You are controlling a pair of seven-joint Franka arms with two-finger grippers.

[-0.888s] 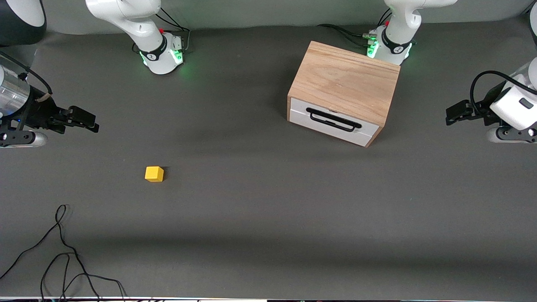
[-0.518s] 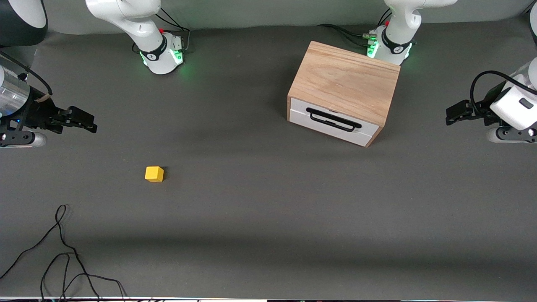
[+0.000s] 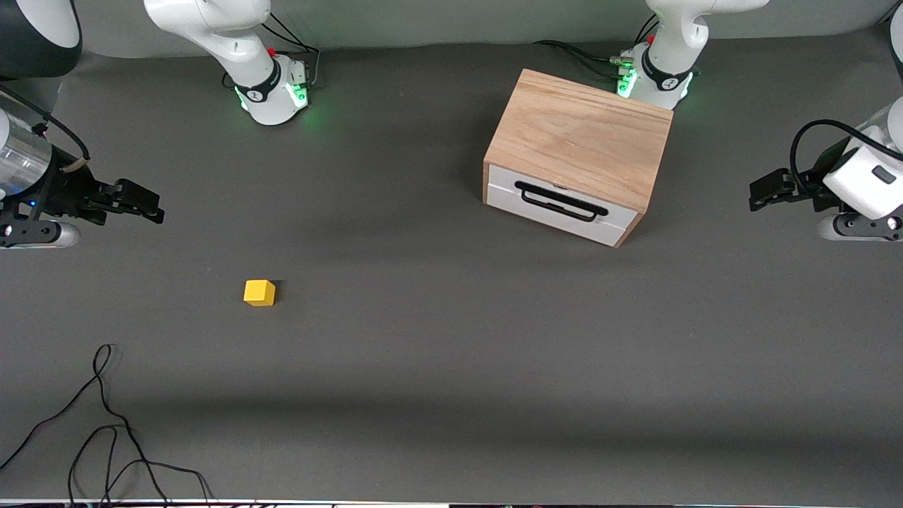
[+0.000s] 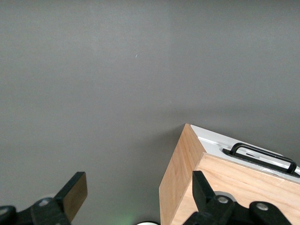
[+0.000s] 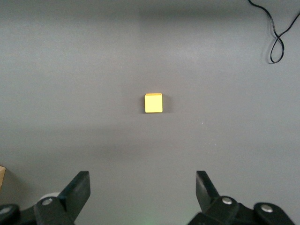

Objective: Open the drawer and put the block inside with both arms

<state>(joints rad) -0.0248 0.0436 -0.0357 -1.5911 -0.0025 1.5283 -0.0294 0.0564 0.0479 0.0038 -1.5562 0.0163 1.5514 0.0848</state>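
Sitting shut in the cabinet (image 3: pixel 578 141), the drawer (image 3: pixel 561 204) hides its contents; the block (image 3: pixel 259 292) lies outside, well apart, and the left gripper (image 4: pixel 136 197) and right gripper (image 5: pixel 143 192) both hang over bare table with jaws apart.

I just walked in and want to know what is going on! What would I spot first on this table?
Probably the little yellow block, sitting alone on the dark table toward the right arm's end. Next comes the wooden cabinet toward the left arm's end, its white drawer shut, farther from the front camera than the block. The right gripper and left gripper both hang open in the air, holding nothing.
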